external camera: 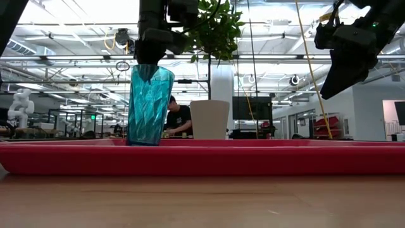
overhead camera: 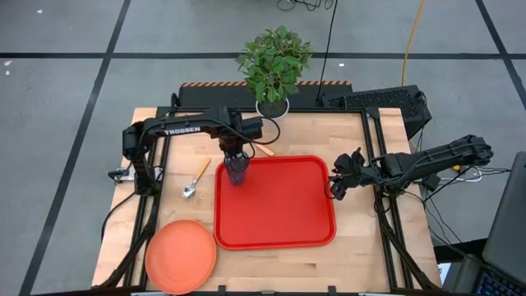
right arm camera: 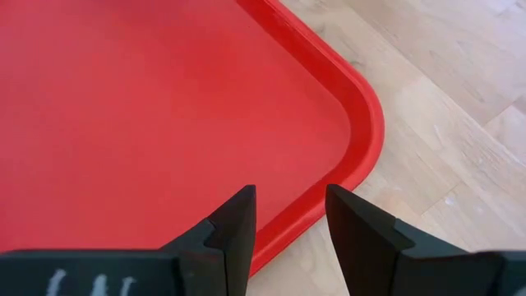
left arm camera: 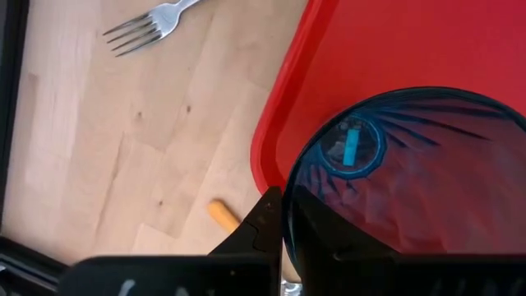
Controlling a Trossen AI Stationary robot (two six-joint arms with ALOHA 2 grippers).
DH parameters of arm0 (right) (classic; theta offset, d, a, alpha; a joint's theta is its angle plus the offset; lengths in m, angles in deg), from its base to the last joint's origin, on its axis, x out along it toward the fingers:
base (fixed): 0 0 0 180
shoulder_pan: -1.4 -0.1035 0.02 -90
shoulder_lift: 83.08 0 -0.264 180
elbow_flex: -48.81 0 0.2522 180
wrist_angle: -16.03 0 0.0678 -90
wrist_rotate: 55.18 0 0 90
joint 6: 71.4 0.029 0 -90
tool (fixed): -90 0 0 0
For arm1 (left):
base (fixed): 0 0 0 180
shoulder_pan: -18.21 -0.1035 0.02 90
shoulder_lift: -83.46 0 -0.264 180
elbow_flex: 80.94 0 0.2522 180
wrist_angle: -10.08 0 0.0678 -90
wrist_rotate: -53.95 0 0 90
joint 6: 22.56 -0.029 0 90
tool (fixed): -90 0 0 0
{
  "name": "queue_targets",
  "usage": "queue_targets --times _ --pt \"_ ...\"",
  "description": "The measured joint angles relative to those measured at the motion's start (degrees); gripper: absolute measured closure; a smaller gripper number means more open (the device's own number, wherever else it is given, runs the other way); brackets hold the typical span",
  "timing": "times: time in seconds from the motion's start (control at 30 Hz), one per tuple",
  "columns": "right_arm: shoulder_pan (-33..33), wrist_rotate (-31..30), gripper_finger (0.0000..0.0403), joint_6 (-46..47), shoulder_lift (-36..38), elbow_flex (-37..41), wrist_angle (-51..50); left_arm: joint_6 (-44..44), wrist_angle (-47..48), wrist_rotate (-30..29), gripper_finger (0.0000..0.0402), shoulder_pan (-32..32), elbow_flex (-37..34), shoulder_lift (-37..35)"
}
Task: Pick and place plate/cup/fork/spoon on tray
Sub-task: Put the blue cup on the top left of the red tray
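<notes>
High view: left gripper [overhead camera: 237,164] sits over the tray's [overhead camera: 283,214] corner nearest the plant [overhead camera: 274,62], fingers pinching the rim of the cup [overhead camera: 237,170], one inside and one outside. Low view: cup [external camera: 149,104] hangs slightly tilted with its base just above the red tray [external camera: 202,158], directly under that gripper [external camera: 148,57]. Left wrist view: cup mouth [left arm camera: 411,173] fills the space just ahead of the fingers [left arm camera: 255,226]; fork [left arm camera: 146,26] lies on the bare wood beyond the tray rim [left arm camera: 279,123], well clear of the tool. Spoon [overhead camera: 196,179] rests on the table [overhead camera: 362,263] just outside the tray, beside the left arm; plate [overhead camera: 181,256] lies farther off, by the tray's adjacent corner. Right gripper [overhead camera: 339,182] hangs above the tray's opposite edge, fingers [right arm camera: 234,230] spread with nothing between them, tray corner [right arm camera: 362,123] below.
</notes>
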Motion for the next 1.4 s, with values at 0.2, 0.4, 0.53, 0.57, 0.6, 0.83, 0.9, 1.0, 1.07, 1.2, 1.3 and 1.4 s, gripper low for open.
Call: queue_targets --times 0.2,0.4,0.53,0.57,0.6,0.83,0.9,1.0,1.07,1.2,1.3,1.4 --pt "0.0 0.0 0.0261 0.0 0.0 0.0 0.0 0.8 0.1 -1.5 0.0394 0.6 0.0 0.0" --pt "0.0 0.0 0.0261 0.0 0.0 0.0 0.0 1.5 1.5 -1.8 0.0387 0.6 0.0 0.1" --pt "0.0 0.0 0.0261 -0.3 0.0 0.0 0.0 2.2 2.9 -1.6 0.0394 0.6 -0.2 -0.6" --pt "0.0 0.0 0.0261 -0.4 0.0 0.0 0.0 2.2 2.9 -1.5 0.0394 0.7 -0.2 -0.8" --pt "0.0 0.0 0.0261 -0.5 0.0 0.0 0.0 2.2 2.7 -1.6 0.0394 0.7 -0.2 -0.9" --pt "0.0 0.0 0.0261 -0.4 0.0 0.0 0.0 4.1 4.6 -3.3 0.0396 0.8 -0.3 -2.4" --pt "0.0 0.0 0.0261 -0.3 0.0 0.0 0.0 4.2 4.6 -3.0 0.0396 1.1 -0.3 -2.5" --pt "0.0 0.0 0.0261 0.0 0.0 0.0 0.0 4.2 4.4 -3.3 0.0395 1.6 -0.3 -2.6" --pt "0.0 0.0 0.0261 0.0 0.0 0.0 0.0 4.2 4.2 -3.3 0.0394 1.7 -0.6 -2.6" --pt "0.0 0.0 0.0261 0.1 0.0 0.0 0.0 5.4 3.9 -3.6 0.0396 1.6 -3.1 -3.0" --pt "0.0 0.0 0.0261 0.1 0.0 0.0 0.0 5.5 2.1 -2.7 0.039 1.6 -6.1 -3.1" --pt "0.0 0.0 0.0261 0.2 0.0 0.0 0.0 5.2 0.0 -2.5 0.0387 1.6 -7.8 -3.3"
